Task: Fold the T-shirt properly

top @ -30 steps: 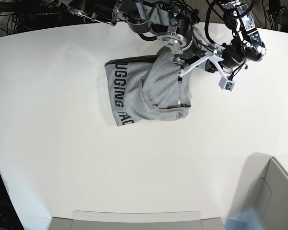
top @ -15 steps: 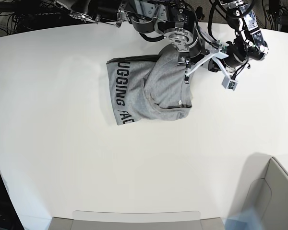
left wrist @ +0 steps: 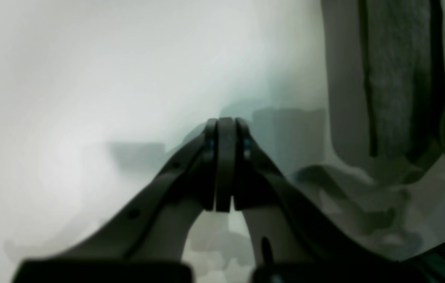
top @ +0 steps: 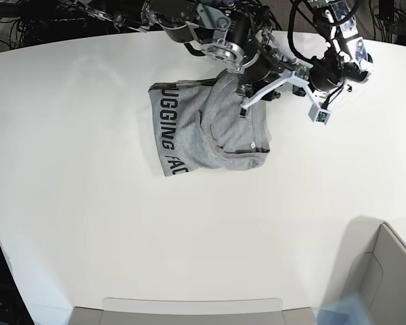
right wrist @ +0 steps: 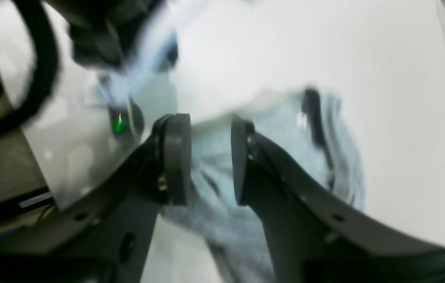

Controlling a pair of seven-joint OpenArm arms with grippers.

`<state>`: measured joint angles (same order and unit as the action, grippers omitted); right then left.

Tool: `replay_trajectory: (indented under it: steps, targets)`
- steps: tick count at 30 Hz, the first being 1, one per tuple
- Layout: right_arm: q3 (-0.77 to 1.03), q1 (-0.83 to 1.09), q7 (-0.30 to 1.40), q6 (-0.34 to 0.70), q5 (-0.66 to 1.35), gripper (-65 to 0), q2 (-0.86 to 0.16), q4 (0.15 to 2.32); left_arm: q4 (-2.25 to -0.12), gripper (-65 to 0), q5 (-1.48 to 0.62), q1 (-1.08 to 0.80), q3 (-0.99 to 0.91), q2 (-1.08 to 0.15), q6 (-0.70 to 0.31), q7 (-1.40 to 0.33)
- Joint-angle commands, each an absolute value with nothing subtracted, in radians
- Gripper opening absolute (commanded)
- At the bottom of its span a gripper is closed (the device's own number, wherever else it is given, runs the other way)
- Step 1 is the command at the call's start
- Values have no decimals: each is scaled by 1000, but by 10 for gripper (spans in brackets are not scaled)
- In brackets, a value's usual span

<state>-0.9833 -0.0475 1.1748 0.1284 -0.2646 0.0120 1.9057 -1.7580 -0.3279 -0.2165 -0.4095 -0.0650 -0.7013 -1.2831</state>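
Toward the far edge of the white tabletop [top: 88,203] lies the T-shirt [top: 210,132], a rumpled heap of heather-grey knit, one plain flap folded over the printed side. Black block letters run along its left margin, reading "UGGING FAC" as far as they show. Over the cloth's upper right corner hangs the right tool [top: 247,101], its white fingers well above the fabric; the right wrist view shows its dark pads [right wrist: 177,157] spread apart with soft grey cloth visible in the gap, and nothing pinched. Just beside it, off the shirt's right edge, sits the left tool [top: 318,112], its flat black pads [left wrist: 226,165] pressed together on nothing, grey ribbed fabric blurred at that view's right border.
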Motion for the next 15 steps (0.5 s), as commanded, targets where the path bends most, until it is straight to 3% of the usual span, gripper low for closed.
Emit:
replay_trajectory:
  steps: [1,7,13,15]
  targets:
    - [-941,-59,1152,127,-275,-469,33,1952,-1770,-642,-315,-206,-443,-73,-698,-1290]
    - [-713,-31,1159,131,-274,-484,18,2029,-1847,-650,-315,-179,-463,-76,-698,-1290]
    - [-524,10,1159,133,-269,-650,-45,2029,-1949,-650,-315,-182,-275,-76,-698,-1290]
    - [-452,25,1159,139,-271,-650,-45,2029,-1959,-650,-315,-182,-214,-76,-698,-1290]
